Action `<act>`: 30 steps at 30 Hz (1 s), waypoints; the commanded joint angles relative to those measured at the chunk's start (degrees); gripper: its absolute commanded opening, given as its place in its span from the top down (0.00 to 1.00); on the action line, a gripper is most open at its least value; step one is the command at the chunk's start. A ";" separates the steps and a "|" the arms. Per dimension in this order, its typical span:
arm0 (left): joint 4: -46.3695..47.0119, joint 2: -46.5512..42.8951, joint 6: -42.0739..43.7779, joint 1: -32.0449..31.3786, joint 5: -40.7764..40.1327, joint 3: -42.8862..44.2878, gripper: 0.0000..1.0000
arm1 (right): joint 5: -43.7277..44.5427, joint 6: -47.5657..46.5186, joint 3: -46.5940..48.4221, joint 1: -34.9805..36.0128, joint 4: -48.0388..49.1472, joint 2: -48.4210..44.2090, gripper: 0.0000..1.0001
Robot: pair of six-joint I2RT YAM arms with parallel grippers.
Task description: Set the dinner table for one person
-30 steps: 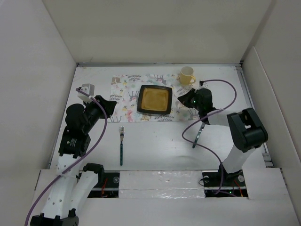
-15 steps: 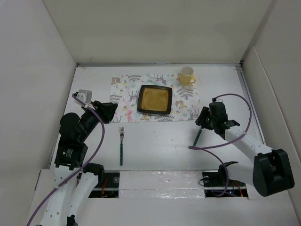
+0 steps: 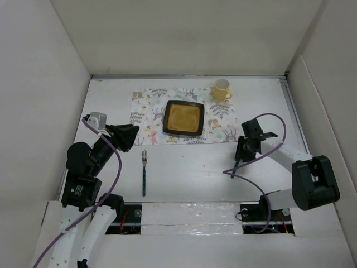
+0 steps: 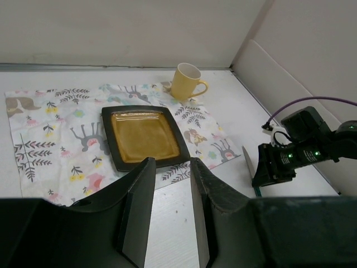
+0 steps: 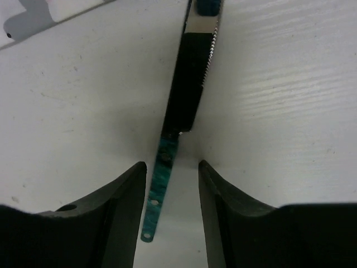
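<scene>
i count one plate (image 3: 183,118), one mug (image 3: 221,90), one placemat (image 3: 149,114), one fork (image 3: 144,170) near my left tool (image 3: 127,135), one knife (image 5: 188,84) under my right tool (image 5: 173,167), one table (image 3: 189,178), two tools.

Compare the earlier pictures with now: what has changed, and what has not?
Right tool swung back from the placemat's edge toward the near side, jaws open astride the knife lying on the table. Left arm drew back a little. Fork, plate, mug, placemat unmoved.
</scene>
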 commanded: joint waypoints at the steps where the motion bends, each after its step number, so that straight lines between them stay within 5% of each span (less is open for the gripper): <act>1: 1.46 -0.71 0.82 -0.82 0.02 1.83 0.71 | -0.07 -0.33 1.19 2.73 -3.84 1.08 0.56; 6: 1.37 -0.53 0.91 -0.83 -0.33 1.92 0.71 | 0.45 -0.86 4.79 2.74 -6.65 5.47 0.66; 13: 1.28 -0.88 0.91 -0.83 -0.33 2.10 0.71 | 0.63 0.29 5.67 3.96 -10.61 6.28 1.00; 22: 0.84 -0.36 0.99 -1.35 -1.03 1.75 0.71 | 4.60 -0.67 7.43 8.80 -8.01 -10.69 1.00; 30: 0.75 1.22 0.73 -1.35 -2.61 1.48 0.64 | 3.10 -9.28 24.47 16.45 -0.87 6.16 1.00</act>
